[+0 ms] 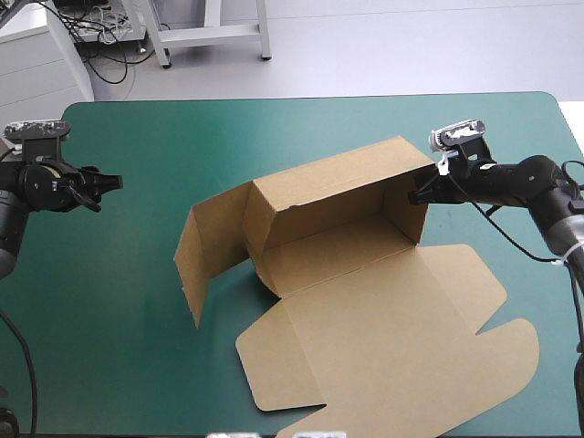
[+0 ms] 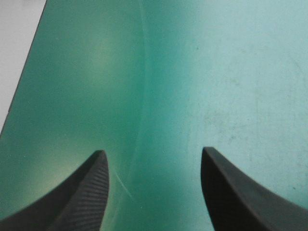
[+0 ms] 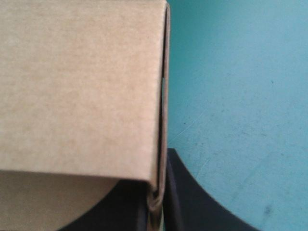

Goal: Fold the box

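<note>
A teal-green counter [image 1: 301, 128] carries the brown box [image 1: 338, 237] at its middle; it looks half-formed, with back and right walls raised, left flap loose and lid flat. The right end effector [image 1: 418, 193] pinches the right wall, while the left end effector [image 1: 109, 182] hangs released, well apart.

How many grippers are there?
2. The left gripper hangs open above the table, left of the box; the right gripper is shut on the box's right wall.
</note>
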Motion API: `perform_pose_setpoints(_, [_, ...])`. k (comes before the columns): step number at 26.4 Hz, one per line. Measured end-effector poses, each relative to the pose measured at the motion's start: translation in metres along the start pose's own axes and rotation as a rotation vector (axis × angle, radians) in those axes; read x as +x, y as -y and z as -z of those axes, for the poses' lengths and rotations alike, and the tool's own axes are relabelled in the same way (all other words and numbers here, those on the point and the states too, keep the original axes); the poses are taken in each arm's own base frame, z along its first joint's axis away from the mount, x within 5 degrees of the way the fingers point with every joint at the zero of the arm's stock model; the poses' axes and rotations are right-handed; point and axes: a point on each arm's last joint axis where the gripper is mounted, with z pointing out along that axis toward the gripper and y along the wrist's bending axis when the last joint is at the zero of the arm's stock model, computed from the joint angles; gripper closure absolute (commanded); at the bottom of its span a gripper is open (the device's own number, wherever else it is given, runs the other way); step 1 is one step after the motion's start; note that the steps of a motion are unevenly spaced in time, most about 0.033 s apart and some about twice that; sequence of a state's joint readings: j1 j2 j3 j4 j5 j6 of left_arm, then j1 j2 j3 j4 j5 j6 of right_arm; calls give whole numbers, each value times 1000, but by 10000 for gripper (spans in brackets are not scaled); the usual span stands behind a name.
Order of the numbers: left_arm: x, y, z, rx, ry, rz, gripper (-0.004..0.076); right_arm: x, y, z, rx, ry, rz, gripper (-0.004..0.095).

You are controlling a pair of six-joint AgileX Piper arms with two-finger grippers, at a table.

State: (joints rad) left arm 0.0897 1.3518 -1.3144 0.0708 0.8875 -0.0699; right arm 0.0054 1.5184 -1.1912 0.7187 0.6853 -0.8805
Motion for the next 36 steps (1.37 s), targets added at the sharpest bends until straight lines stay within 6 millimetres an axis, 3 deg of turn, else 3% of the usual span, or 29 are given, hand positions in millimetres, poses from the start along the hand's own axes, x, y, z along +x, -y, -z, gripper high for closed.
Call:
perform_pose_setpoints(5, [24, -2, -14, -15, -88, -15, 314, -6, 2, 6, 22, -25, -59, 929])
perform_pose_setpoints(15, [32, -3, -15, -23, -149, -75, 316, -40, 8, 33, 73, -187, -106, 929])
perform_pose_setpoints(20, [32, -3, -15, -22, -156, -89, 316, -46, 14, 20, 15, -308, -151, 929])
perform_pose_setpoints(29, [33, -3, -15, -23, -163, -90, 316, -54, 27, -1, 23, -362, -219, 924])
perform_pose_setpoints(36, [33, -4, -15, -33, -163, -98, 316, -63, 19, -20, 55, -364, -155, 907])
